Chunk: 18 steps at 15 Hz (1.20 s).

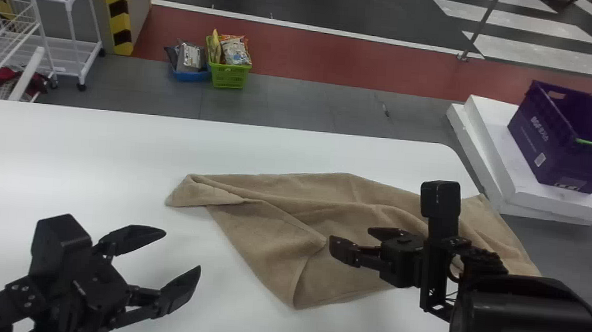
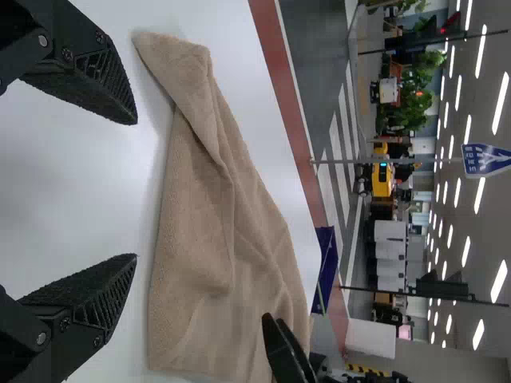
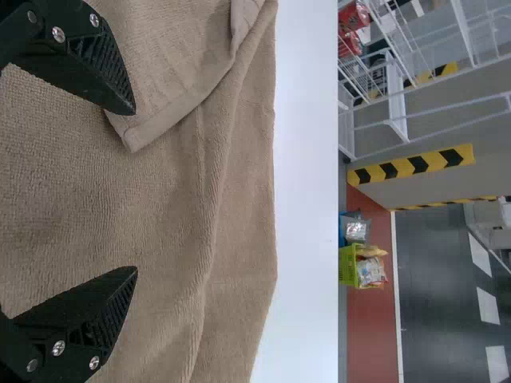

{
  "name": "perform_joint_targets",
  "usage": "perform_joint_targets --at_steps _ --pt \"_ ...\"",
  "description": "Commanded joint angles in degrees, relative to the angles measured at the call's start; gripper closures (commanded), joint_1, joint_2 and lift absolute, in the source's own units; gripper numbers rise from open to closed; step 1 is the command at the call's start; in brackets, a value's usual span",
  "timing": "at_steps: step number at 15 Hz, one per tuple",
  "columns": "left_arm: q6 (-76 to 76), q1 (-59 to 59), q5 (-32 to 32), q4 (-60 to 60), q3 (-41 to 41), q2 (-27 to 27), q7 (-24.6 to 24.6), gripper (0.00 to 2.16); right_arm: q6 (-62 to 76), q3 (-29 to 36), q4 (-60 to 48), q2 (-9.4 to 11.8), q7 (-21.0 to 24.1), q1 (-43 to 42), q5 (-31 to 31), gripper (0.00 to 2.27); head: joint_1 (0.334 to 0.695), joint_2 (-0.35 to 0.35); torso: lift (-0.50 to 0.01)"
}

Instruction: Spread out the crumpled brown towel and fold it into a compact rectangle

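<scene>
We poise our black, flat-fingered left pincer [image 1: 182, 251] and right pincer [image 1: 350, 237], both spread, beside and over the rumpled brown cloth towel [image 1: 265, 237], presumably to pull creases flat.

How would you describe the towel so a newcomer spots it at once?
Find the big white table. Towards its right edge lies the towel, creased and unevenly spread, with the right gripper above it. It is brown fabric, unlike that hard black gripper.
</scene>
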State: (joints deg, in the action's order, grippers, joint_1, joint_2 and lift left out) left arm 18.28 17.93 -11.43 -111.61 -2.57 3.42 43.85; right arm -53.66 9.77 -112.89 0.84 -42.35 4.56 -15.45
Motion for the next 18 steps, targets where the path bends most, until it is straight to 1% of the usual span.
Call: perform_joint_targets --at_steps 1,7,9,10,11,13,15,16,18 --pt "-0.4 0.0 0.0 0.0 0.5 0.0 0.0 0.27 0.3 -1.9 2.0 -0.1 0.3 -0.8 -0.9 0.19 0.695 -0.18 -0.127" --pt "-0.6 0.1 0.3 0.2 1.3 0.1 0.8 0.27 2.5 -5.0 4.6 -0.3 1.1 -1.4 -1.5 0.19 0.695 -0.133 -0.127" --pt "-0.6 0.1 0.3 0.3 1.7 0.1 1.2 0.27 2.4 -6.5 5.8 -0.3 1.7 -1.9 -2.7 0.24 0.695 -0.124 -0.127" --pt "-0.6 0.1 0.4 0.3 1.8 0.1 1.2 0.27 2.4 -7.0 6.4 -0.3 2.0 -2.2 -3.0 0.29 0.695 -0.119 -0.127" --pt "-0.6 0.1 0.6 0.4 2.0 0.1 1.3 0.27 2.4 -7.7 6.7 -0.3 2.2 -2.3 -3.6 0.39 0.695 -0.115 -0.127" --pt "-0.7 0.1 0.7 0.7 2.2 0.1 1.4 0.27 3.2 -7.9 6.9 -0.7 2.3 -2.4 -3.5 0.68 0.695 -0.102 -0.127" --pt "-0.9 0.1 0.7 1.0 2.3 0.1 1.4 0.27 6.4 -7.4 6.9 -0.9 2.3 -1.8 -2.1 0.89 0.695 -0.095 -0.127" --pt "-0.9 0.1 0.7 1.0 2.4 0.1 1.4 0.27 9.0 -7.4 6.7 -0.9 2.3 -1.0 -1.4 0.94 0.695 -0.09 -0.127" --pt "-1.1 0.1 0.9 1.0 2.7 0.1 1.5 0.27 10.5 -8.0 5.9 -0.9 2.1 -0.1 -0.4 0.94 0.695 -0.078 -0.127"
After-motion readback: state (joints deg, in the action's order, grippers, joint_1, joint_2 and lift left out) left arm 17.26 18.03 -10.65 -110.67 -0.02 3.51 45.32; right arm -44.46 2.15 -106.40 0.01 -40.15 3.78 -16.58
